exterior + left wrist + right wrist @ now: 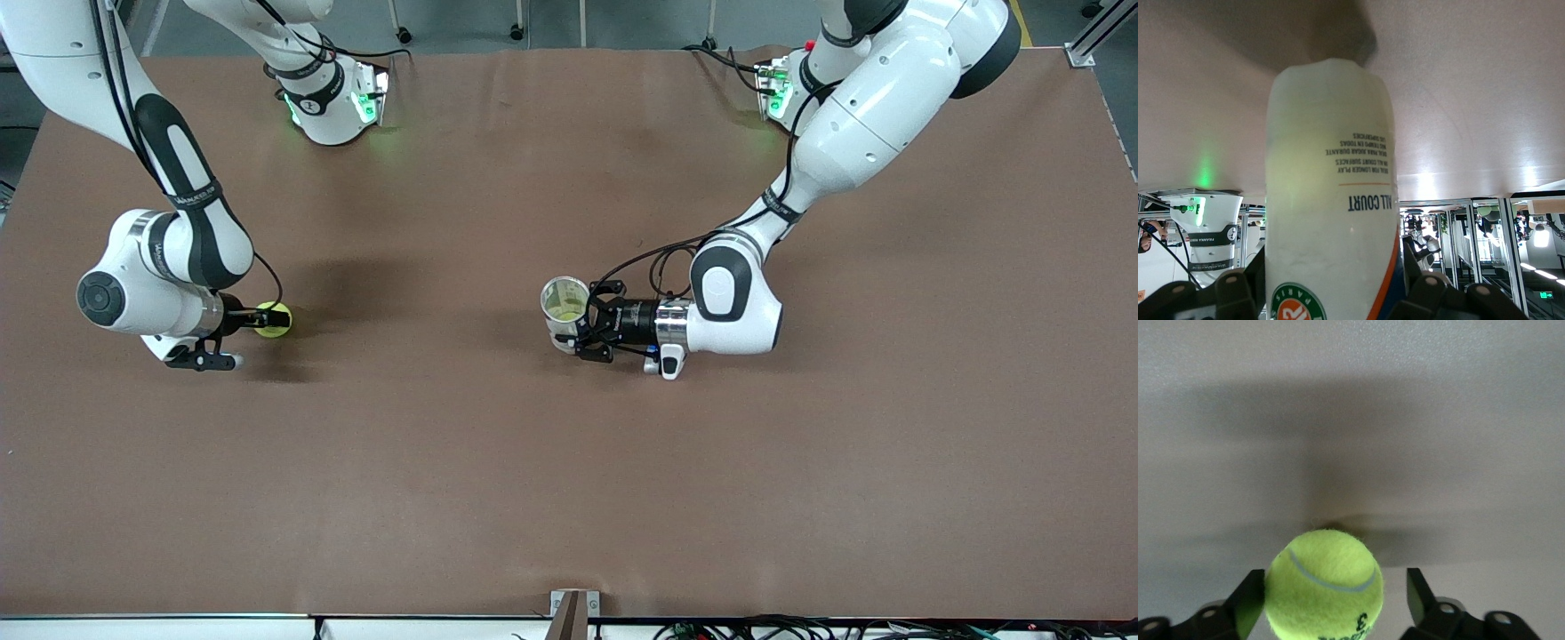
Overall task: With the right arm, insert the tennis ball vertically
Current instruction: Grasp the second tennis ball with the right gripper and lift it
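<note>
Front view: the brown counter (569,498) fills the frame, with both arm bases along its top edge. At middle left of the frame, the right gripper (253,322) sits low at the counter with the ball (274,320) at its tip; the ball lies toward the right arm's end of the counter. In the right wrist view the yellow-green ball (1324,590) fills the lower centre of the frame, between the two dark fingers (1248,600); one finger touches the ball's side and the second stands slightly apart from it, so the fingers are spread around the ball and a firm grip cannot be confirmed. Near the centre of the front view, the left gripper (582,327) clamps the can (565,305), a clear tube standing upright with its open mouth facing up. In the left wrist view the can (1331,193) runs through the middle of the frame, its printed label reading partly "ALL COURT", with the fingers (1425,293) pressed against its sides at the bottom edge. Ball and can are well apart.
</note>
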`<state>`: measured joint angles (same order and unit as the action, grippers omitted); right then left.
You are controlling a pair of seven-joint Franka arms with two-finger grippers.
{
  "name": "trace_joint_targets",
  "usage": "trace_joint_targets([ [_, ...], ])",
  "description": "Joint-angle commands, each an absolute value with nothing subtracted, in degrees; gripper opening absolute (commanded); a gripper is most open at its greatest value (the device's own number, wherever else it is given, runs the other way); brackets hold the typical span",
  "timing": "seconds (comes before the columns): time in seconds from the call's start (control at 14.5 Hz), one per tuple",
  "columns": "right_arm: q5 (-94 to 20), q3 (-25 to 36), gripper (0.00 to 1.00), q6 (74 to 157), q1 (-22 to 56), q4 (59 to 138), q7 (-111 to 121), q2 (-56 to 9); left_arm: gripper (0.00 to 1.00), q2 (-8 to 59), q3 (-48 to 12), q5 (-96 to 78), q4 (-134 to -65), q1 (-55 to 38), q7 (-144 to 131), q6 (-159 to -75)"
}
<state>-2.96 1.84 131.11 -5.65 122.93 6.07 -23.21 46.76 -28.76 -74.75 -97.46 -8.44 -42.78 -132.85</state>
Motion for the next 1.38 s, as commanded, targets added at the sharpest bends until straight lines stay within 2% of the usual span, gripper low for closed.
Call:
trace_joint_targets([
  [0.0, -1.85, 1.32, 0.89, 132.36, -6.24, 123.66, 6.24, -23.29, 0.75, 46.58, -28.48, -75.59, -97.38, -8.88, -43.42, -133.07],
  [0.28, -1.93, 1.23, 0.81, 132.36, -6.15, 123.84, 6.24, -24.17, 0.75, 46.67, -27.51, -75.5, -97.38, -8.88, -43.33, -133.07],
  [0.34, -2.02, 1.14, 0.76, 132.36, -6.15, 123.84, 6.24, -24.17, 0.75, 46.67, -27.51, -75.5, -97.38, -8.88, -43.33, -133.07],
  [0.55, -1.93, 1.05, 0.53, 131.75, -5.63, 123.75, 6.24, -24.08, 0.75, 46.67, -27.51, -75.5, -97.38, -8.88, -43.33, -133.07],
  [0.69, -1.93, 1.05, 0.45, 129.74, -5.1, 123.31, 6.24, -23.3, 0.75, 46.67, -27.51, -75.5, -97.38, -8.88, -43.33, -133.07],
  [0.9, -1.93, 0.97, 0.44, 118.87, -3.88, 118.41, 5.89, -19.26, 0.75, 46.67, -27.51, -75.59, -97.38, -8.88, -43.33, -133.07],
  [1.1, -1.85, 0.97, 0.44, 102.36, -1.24, 108.4, 4.23, -16.35, 0.75, 46.67, -27.51, -75.5, -97.38, -8.96, -43.16, -133.07],
  [1.31, -2.46, 0.88, 0.44, 92.65, 7.0, 98.72, -5.49, -16.61, 0.75, 46.93, -27.51, -75.5, -97.56, -8.96, -42.28, -133.07],
])
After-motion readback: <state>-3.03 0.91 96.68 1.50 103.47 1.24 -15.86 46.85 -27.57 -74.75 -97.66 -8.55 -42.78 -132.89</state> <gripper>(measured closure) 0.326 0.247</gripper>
